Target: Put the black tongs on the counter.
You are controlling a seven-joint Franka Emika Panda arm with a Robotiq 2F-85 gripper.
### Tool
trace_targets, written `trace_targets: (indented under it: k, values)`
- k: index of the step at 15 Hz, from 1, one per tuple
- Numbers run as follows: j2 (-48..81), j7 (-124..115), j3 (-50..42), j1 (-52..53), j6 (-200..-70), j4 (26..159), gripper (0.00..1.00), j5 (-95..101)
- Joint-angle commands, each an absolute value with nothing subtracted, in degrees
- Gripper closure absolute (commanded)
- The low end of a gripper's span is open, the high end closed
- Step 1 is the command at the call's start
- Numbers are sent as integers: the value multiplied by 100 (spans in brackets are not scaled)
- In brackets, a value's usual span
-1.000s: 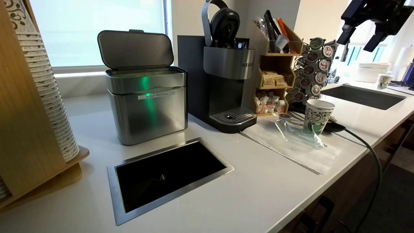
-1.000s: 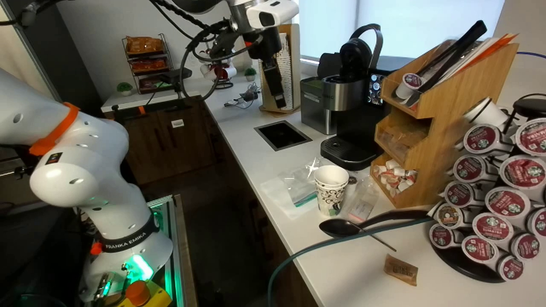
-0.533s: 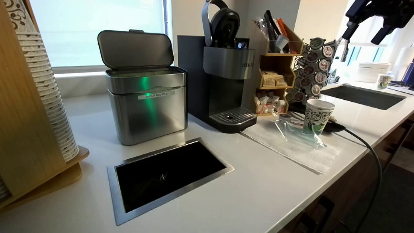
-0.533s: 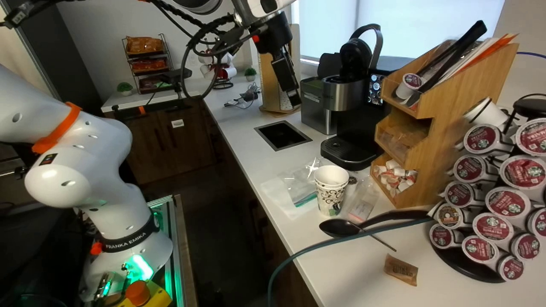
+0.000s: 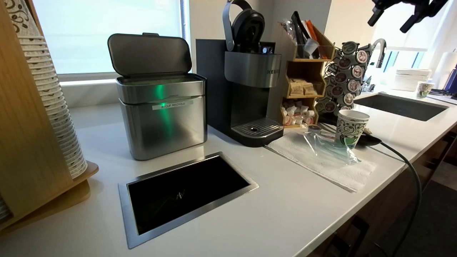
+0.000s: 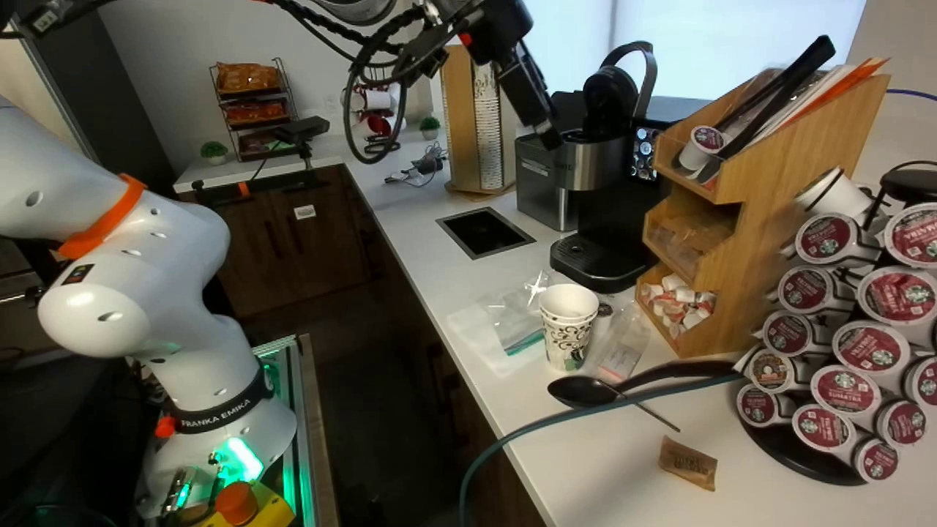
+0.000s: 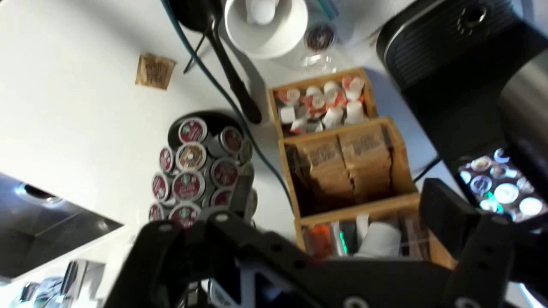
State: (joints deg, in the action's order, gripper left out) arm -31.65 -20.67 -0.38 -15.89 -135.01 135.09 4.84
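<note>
Our hand [image 5: 388, 25] gapes wide, empty. We judge black tongs [image 6: 793, 82] light, springy; best pinched at upper end.

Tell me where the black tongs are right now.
In both exterior views, the black tongs lean in the top compartment of the wooden organizer, right of the coffee machine, with an orange item on their right.

White arm [image 6: 165, 263]; orange strap [image 6: 108, 221]; FRANKA EMIKA band [image 6: 223, 411]; black end effector [image 5: 388, 25].
</note>
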Motion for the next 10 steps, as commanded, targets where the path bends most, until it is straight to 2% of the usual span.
trace_targets:
  k: [1,10]
  values:
    - [-2404,-2761,114,-2075,-14548,12914,0,1033]
    - [-2067,-2892,-10,-2043,-14778,12595,0,1027]
